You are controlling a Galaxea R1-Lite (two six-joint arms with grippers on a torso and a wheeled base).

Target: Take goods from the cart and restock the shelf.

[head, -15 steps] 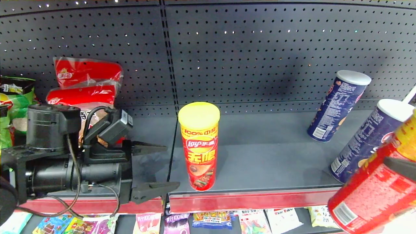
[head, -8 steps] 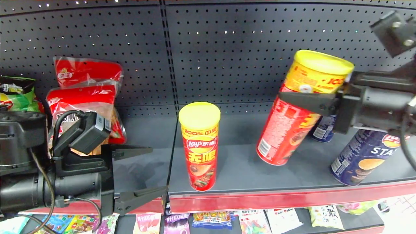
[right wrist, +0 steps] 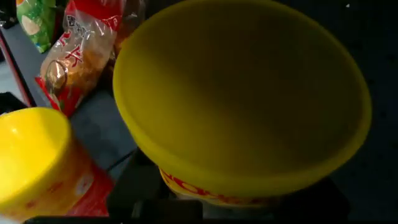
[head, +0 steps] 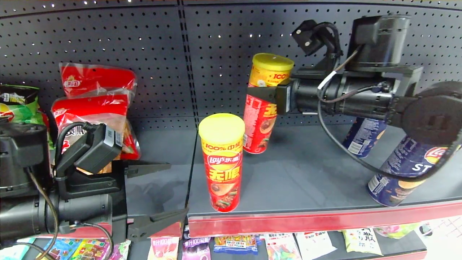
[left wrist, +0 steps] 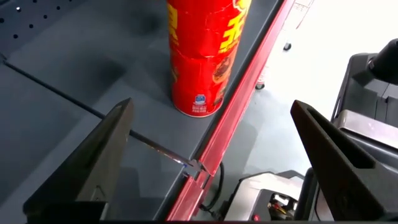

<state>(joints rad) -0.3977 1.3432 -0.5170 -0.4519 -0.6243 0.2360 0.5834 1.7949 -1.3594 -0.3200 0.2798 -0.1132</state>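
1. Shelf (head: 296,180): main hazard, by judgement, is a slanted set-down. The held can (head: 260,122) leans slightly, near the back wall and behind the standing can (head: 221,162). Likely to tip or roll if let go before sitting flat. Cannot tell whether its base touches the deck yet.
2. Right arm (head: 361,97): stretched across in front of the two blue cans (head: 362,135). Could sweep them over, or off the red front lip, on a careless pull-back.
3. Standing can: just in front of the held one, and apart from it. Could be bumped forward over the edge by a sideways drift or a low retreat. Not much deck between it and the lip.
4. Right claw (head: 262,95): clenched on the held can, high up, just under its yellow lid (right wrist: 242,93). So high a grip probably leaves the bottom free to swing, which would worsen the slant. Touches nothing else.
5. Left claw (head: 177,189): spread wide and holding nothing, level with the shelf's front edge, just left of the standing can. Touches neither can nor shelf, as far as can be seen. Small risk only: a nudge toward that can would strike it low on its side.
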